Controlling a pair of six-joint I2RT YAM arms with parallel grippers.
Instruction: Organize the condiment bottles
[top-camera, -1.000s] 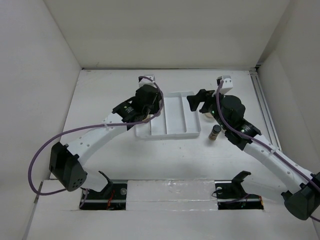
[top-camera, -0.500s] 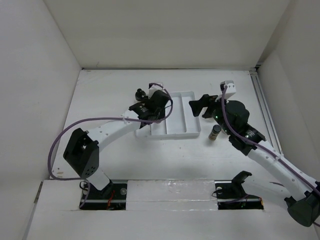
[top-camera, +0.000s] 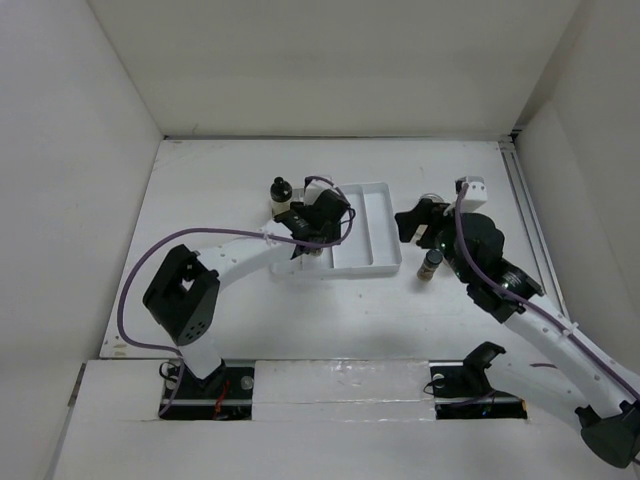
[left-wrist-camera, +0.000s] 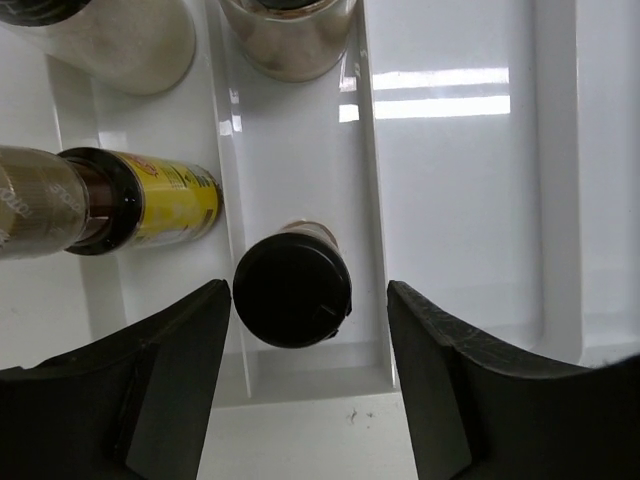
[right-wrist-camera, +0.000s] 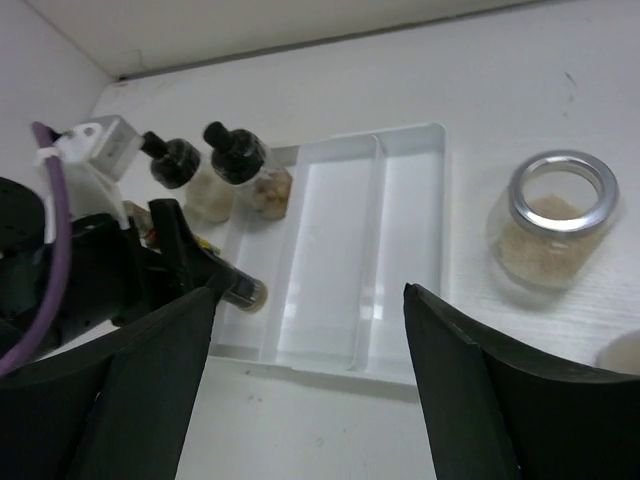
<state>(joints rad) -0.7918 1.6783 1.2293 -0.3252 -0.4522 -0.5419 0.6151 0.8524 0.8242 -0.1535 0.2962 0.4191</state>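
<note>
A white divided tray (top-camera: 370, 235) lies mid-table. In the left wrist view a black-capped bottle (left-wrist-camera: 292, 290) stands upright in a narrow tray compartment (left-wrist-camera: 300, 170), between the fingers of my left gripper (left-wrist-camera: 305, 400), which is open and apart from the cap. A yellow-labelled bottle (left-wrist-camera: 150, 205) stands in the compartment beside it, and two more bottles (left-wrist-camera: 110, 40) (left-wrist-camera: 290, 35) stand at the far end. My right gripper (right-wrist-camera: 310, 400) hangs open and empty beside the tray's (right-wrist-camera: 340, 260) right edge. A silver-rimmed jar (right-wrist-camera: 555, 225) of beige powder stands right of the tray.
A small dark-capped bottle (top-camera: 431, 265) stands on the table right of the tray, close to my right arm. A black-capped bottle (top-camera: 281, 190) shows at the tray's far left corner. White walls close in the table on three sides.
My left arm swung right and reached over the tray's left side, and its jaws opened off the black-capped bottle. The right gripper drifted a little right and toward me.
</note>
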